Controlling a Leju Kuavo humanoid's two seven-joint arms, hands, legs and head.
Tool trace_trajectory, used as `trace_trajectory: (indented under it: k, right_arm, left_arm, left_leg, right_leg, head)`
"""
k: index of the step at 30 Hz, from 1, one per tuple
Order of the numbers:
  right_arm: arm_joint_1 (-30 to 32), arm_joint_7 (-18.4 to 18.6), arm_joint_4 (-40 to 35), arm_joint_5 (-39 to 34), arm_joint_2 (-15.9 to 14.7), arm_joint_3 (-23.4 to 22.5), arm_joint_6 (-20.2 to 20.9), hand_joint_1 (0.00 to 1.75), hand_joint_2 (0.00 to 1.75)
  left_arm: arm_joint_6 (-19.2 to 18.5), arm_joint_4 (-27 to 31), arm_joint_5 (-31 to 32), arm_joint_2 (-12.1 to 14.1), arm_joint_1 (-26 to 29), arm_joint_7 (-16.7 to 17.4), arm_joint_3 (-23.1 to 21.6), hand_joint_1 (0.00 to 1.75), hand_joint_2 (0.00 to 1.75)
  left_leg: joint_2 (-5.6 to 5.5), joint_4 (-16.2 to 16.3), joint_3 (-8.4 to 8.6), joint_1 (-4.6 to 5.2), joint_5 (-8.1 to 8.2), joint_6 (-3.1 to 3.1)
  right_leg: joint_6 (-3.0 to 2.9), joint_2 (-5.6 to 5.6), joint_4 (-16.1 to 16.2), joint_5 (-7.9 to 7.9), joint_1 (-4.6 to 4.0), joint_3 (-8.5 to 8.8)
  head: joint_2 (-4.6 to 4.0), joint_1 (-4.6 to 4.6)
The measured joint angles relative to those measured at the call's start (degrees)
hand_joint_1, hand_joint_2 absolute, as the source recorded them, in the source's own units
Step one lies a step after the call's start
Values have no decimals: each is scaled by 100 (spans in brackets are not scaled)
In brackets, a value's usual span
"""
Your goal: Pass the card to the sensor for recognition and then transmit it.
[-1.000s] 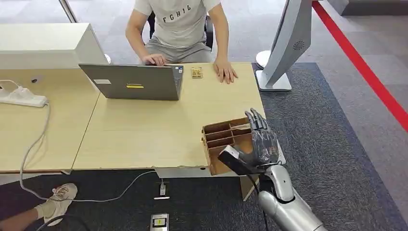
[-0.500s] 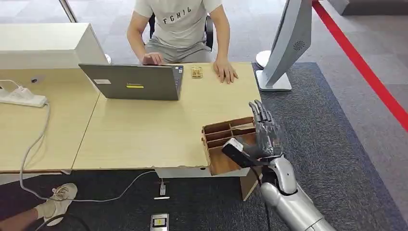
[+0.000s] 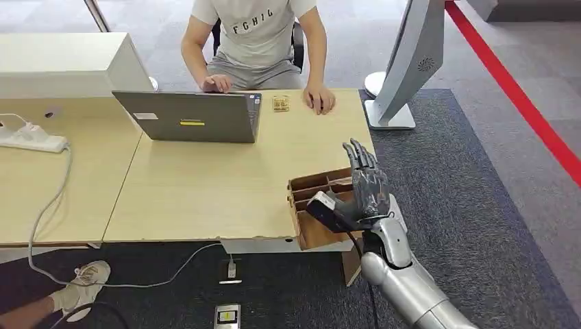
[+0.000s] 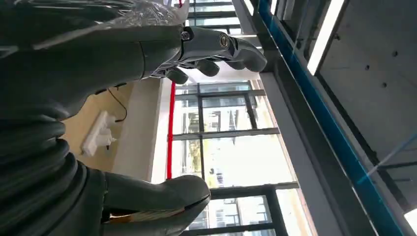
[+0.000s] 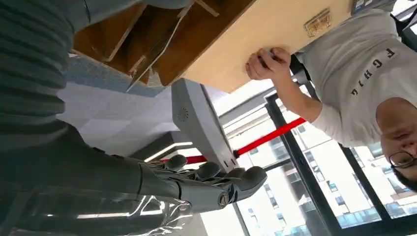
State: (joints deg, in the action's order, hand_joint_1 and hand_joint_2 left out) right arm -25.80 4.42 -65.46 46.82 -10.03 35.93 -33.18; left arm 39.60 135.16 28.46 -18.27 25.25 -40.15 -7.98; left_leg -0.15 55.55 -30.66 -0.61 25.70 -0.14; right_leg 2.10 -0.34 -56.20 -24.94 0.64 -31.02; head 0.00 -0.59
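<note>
My right hand (image 3: 366, 188) hovers over the open wooden divider box (image 3: 310, 186) at the table's near right corner. Its fingers are stretched out and its thumb reaches over the box's compartments, holding nothing. In the right wrist view the hand (image 5: 196, 184) is spread and empty, and the box (image 5: 147, 29) holds thin pale slats; I cannot tell whether one is a card. A small tan item (image 3: 279, 103) lies at the far edge beside a person's hand (image 3: 320, 100). My left hand (image 4: 206, 44) is raised with fingers loosely bent and nothing in it.
A person (image 3: 253, 34) sits across the light wooden table (image 3: 205, 185) behind a grey laptop (image 3: 192, 116). A white standing panel (image 3: 411, 62) rises off the table's far right corner. A power strip (image 3: 31, 137) and its cable lie at the left.
My right hand has shifted left and a little forward, further over the divider box. The person's hand near the tan item has curled in slightly.
</note>
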Motion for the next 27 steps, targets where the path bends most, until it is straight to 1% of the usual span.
trace_trajectory:
  k: [7, 22, 23, 24, 25, 27]
  right_arm:
    - [-106, 13, 332, -61, 20, 20, -81, 0, 175]
    - [-172, 166, 809, -52, 4, 24, -171, 2, 175]
    - [-174, 177, 835, -55, 2, 22, -179, 45, 175]
    - [-174, 177, 857, -59, 0, 22, -188, 145, 175]
    - [-174, 177, 877, -66, -7, 22, -192, 161, 175]
    - [-174, 175, 910, -72, -13, 22, -206, 175, 175]
  left_arm:
    - [0, 2, -81, 0, 2, 0, -79, 0, 175]
    - [0, 2, -236, 24, 5, 0, -87, 0, 175]
    - [0, 2, -256, 26, 6, 0, -87, 0, 175]
    - [0, 2, -262, 28, 6, 0, -87, 0, 175]
    - [0, 2, -280, 28, 6, 0, -87, 0, 175]
    - [0, 2, -308, 35, 5, 0, -85, 0, 175]
  left_leg:
    - [0, 0, 0, 0, 0, 0]
    - [0, 0, 1, 0, 0, 0]
    - [0, 1, 1, 0, 0, 0]
    - [0, 1, 1, 0, 0, 0]
    - [0, 0, 1, 0, 0, 0]
    - [0, 0, 0, 0, 0, 0]
  right_leg:
    - [0, 0, 0, 0, 0, 1]
    - [0, 0, 0, 0, 0, -1]
    - [0, 0, 0, 0, 0, -1]
    - [0, 0, 0, 0, 0, -1]
    - [0, 0, 0, 0, 0, -1]
    - [0, 0, 0, 0, 0, -1]
  head:
    - [0, 0]
    - [0, 0]
    - [0, 0]
    - [0, 0]
    - [0, 0]
    - [0, 0]
